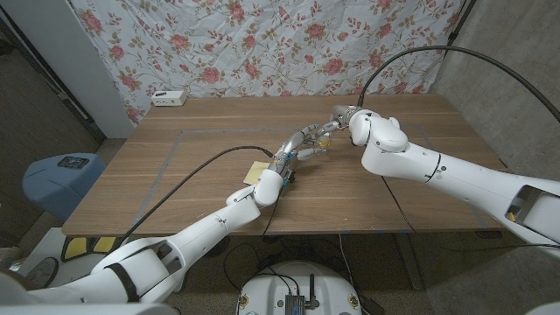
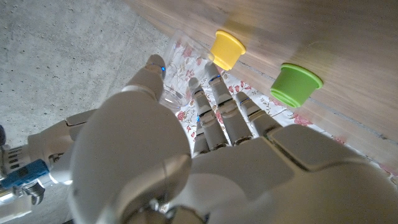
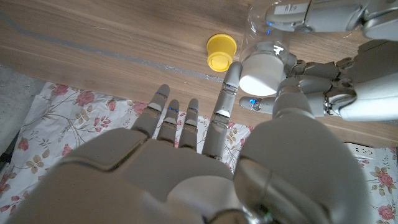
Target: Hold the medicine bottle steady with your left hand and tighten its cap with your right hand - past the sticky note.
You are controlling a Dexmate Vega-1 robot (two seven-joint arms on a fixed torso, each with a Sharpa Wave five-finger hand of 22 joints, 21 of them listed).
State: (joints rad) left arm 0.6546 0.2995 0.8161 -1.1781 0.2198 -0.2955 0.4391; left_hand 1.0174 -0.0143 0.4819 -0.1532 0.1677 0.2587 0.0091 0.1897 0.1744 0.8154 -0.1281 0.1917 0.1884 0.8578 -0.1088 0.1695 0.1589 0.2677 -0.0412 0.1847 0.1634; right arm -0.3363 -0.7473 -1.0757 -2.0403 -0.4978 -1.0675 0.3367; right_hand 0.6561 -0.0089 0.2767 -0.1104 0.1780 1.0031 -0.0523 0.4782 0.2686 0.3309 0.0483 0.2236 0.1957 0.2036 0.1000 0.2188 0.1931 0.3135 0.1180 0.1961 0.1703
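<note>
Both hands meet at the medicine bottle (image 3: 264, 28). Left hand (image 3: 323, 81) fingers clamp its clear, likely slippery body; right hand (image 3: 186, 155) fingers apart, pinching white cap (image 3: 260, 73).

One medicine bottle (image 3: 261, 28), one white cap (image 3: 260, 73), one yellow cup (image 2: 226, 48), one green cup (image 2: 296, 83), one sticky note (image 1: 257, 171).

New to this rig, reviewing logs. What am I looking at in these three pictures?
A two-armed robot at a wooden table. The head view looks down from the robot's head; the other two come from cameras on each wrist, looking along the palm of that hand.

The left hand grips a clear medicine bottle. The right hand has thumb and a finger at its white cap.

On the table: a sticky note, a yellow cup, a green cup, a white power strip.
</note>
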